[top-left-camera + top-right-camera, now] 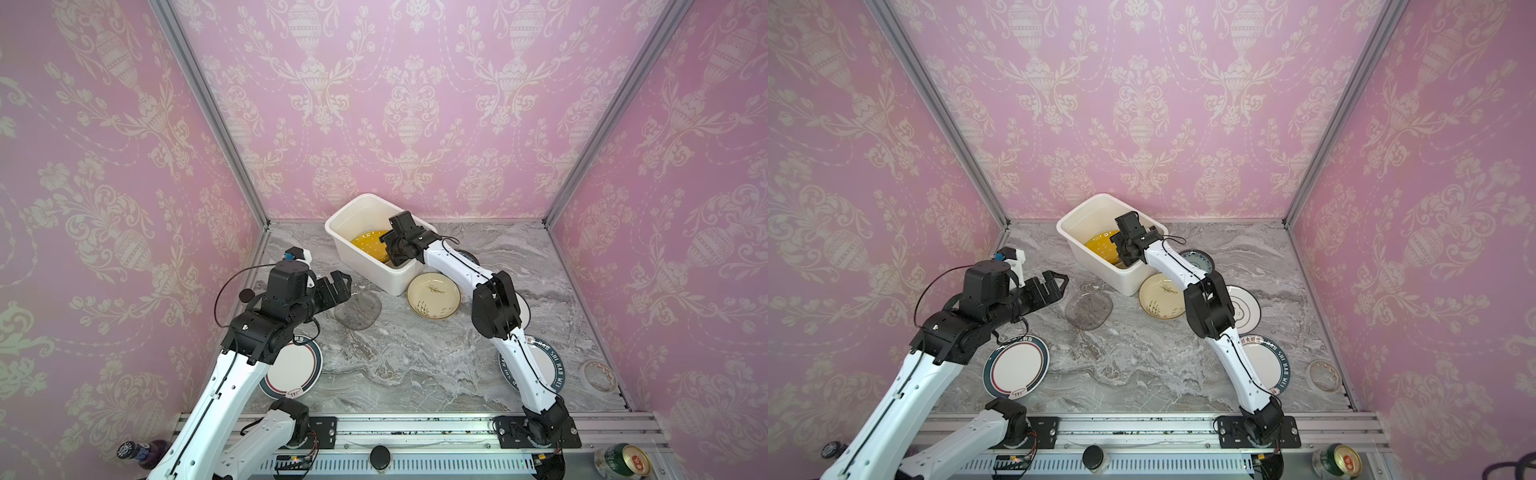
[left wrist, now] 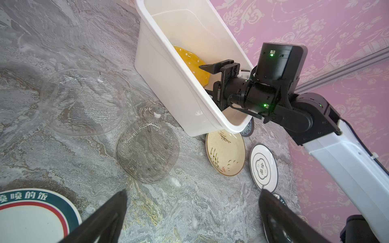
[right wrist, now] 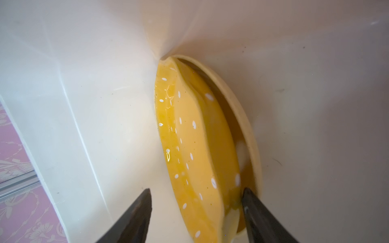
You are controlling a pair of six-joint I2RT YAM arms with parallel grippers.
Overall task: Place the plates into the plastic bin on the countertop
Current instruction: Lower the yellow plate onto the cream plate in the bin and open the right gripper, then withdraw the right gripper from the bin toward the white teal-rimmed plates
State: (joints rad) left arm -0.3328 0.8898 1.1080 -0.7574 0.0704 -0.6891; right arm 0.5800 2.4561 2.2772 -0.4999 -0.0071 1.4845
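I find the white bin (image 1: 357, 270) upright on the grey marble bench (image 1: 415, 365). Inside it the yellow dotted plate (image 1: 368, 245) lies tilted on the pale yellow plate (image 3: 242, 117). Just beside the bin lie the cream plate (image 1: 433, 296), the blue patterned plate (image 1: 1198, 259) and the glass plate (image 1: 358, 309). Three white dark-rimmed plates (image 1: 1016, 366) lie farther off.

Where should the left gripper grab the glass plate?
The glass plate lies flat on the countertop, apart from the bin, so only its rim offers purchase. Probably take the edge nearest the left gripper, coming down from above, jaws straddling the lip.
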